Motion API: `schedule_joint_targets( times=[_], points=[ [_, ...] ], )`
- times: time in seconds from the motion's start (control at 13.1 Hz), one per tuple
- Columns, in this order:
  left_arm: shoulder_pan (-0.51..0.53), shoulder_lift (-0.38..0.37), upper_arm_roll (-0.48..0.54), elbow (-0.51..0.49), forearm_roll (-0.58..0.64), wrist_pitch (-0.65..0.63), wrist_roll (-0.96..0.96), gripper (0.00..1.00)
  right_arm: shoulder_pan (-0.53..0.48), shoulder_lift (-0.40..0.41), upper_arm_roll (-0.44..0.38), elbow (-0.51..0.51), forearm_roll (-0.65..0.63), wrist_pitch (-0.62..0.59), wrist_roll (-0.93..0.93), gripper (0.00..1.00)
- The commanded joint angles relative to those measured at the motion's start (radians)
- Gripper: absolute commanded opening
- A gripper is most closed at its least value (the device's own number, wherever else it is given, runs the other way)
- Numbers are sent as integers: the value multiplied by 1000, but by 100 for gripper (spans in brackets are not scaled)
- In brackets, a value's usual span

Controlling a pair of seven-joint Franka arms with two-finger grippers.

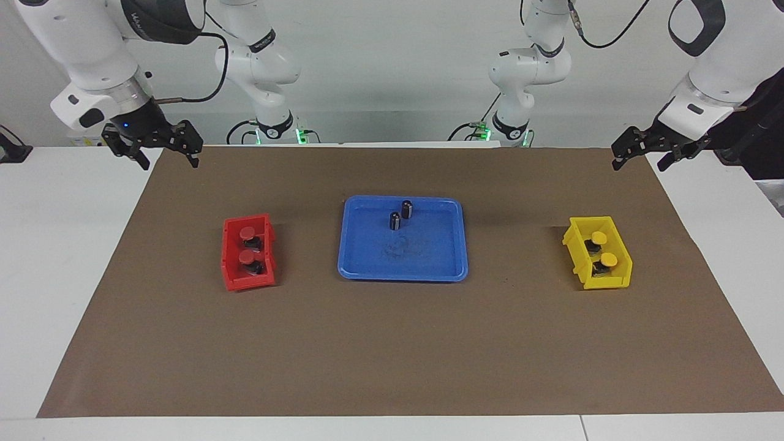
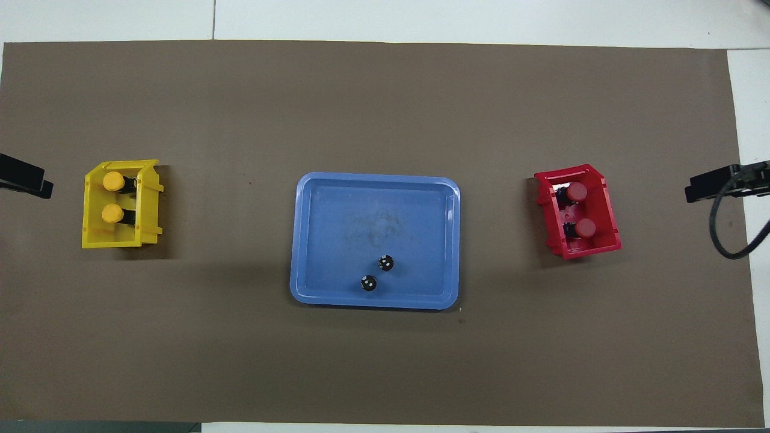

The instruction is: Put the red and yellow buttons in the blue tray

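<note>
Two red buttons [image 1: 247, 233] [image 2: 577, 191] lie in a small red bin [image 1: 230, 260] toward the right arm's end of the table. Two yellow buttons [image 1: 597, 237] [image 2: 112, 180] lie in a small yellow bin [image 1: 620, 252] toward the left arm's end. The blue tray [image 1: 422, 254] [image 2: 337, 240] sits in the middle between the bins and holds no buttons. My right gripper [image 1: 166, 158] is open, empty and raised over the mat's short edge beyond the red bin. My left gripper [image 1: 640, 163] is open, empty and raised over the mat's other short edge. The left arm waits while the right arm moves.
Two small dark capless cylinders [image 1: 395, 220] [image 2: 385, 263] stand upright in the tray, in the part nearer the robots. A brown mat [image 1: 392, 349] covers the white table. A black cable [image 2: 725, 234] hangs by the right gripper's tip [image 2: 719, 185].
</note>
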Motion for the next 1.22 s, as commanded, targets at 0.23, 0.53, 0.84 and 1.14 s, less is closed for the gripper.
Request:
schedule_joint_targets(
  times=[0.23,0.53,0.84,1.14],
  points=[
    [4,-29,1,-29,-10,-4,-6,100,67,96,9,-217,18,390,98,99],
    [4,-29,2,-29,-10,-4,-7,100,83,109,9,-317,33,514,92,84],
    [4,-29,1,-31,-10,-4,-5,100,76,110,9,-378,43,601,90,76],
    [4,-29,1,-29,-10,-4,-6,100,75,148,9,-398,41,669,89,72]
  ],
)
